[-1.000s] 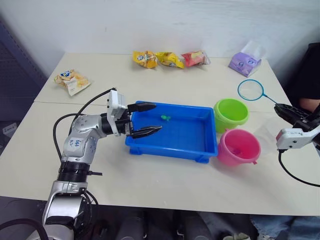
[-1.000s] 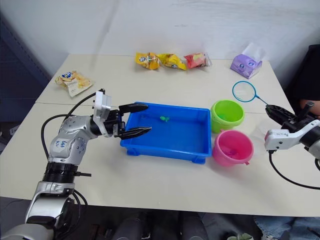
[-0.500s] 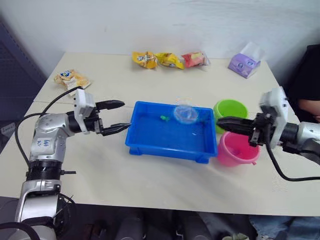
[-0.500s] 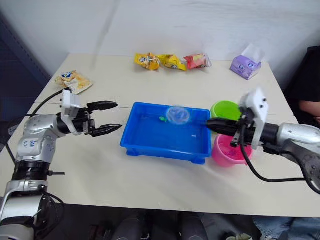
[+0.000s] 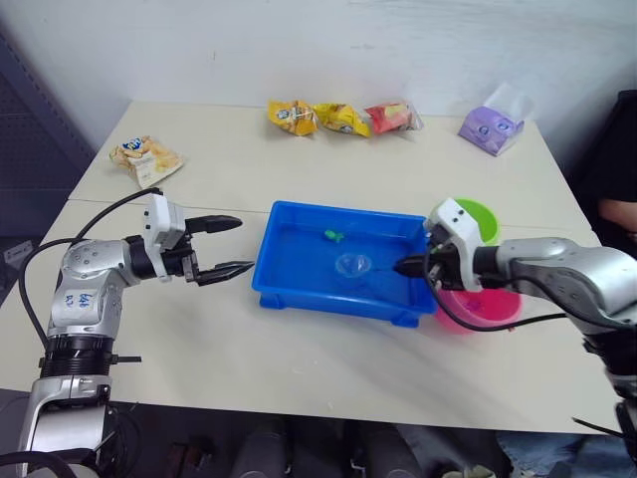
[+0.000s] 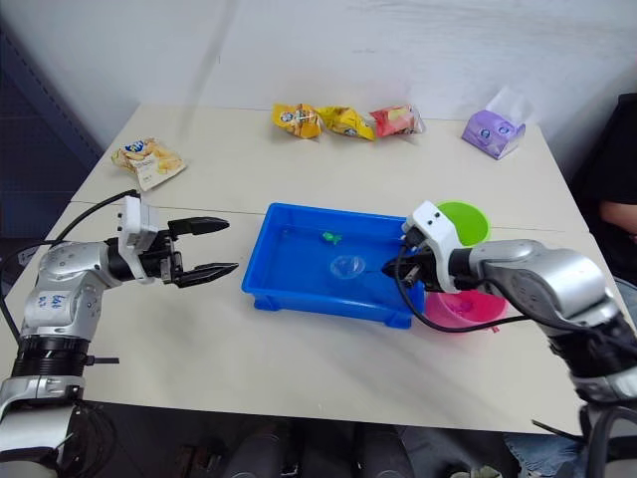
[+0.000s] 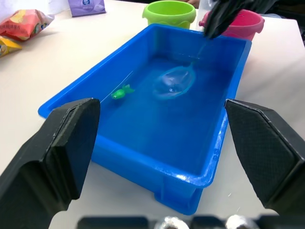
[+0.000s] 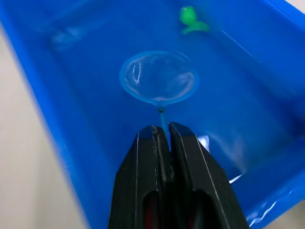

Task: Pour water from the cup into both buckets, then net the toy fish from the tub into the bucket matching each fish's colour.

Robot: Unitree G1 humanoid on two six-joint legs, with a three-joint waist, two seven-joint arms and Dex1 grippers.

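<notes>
Head stereo pair looks down over tub from front; both wrist views close, facing tub interior, sharing net.

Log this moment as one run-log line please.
phase: netting | right gripper: shut on net, hoop in tub | green fish: loose in tub | left gripper: open beside tub

A plain test room or lab: bare white wall behind a pale desk, snack packets lined up near the wall.
</notes>
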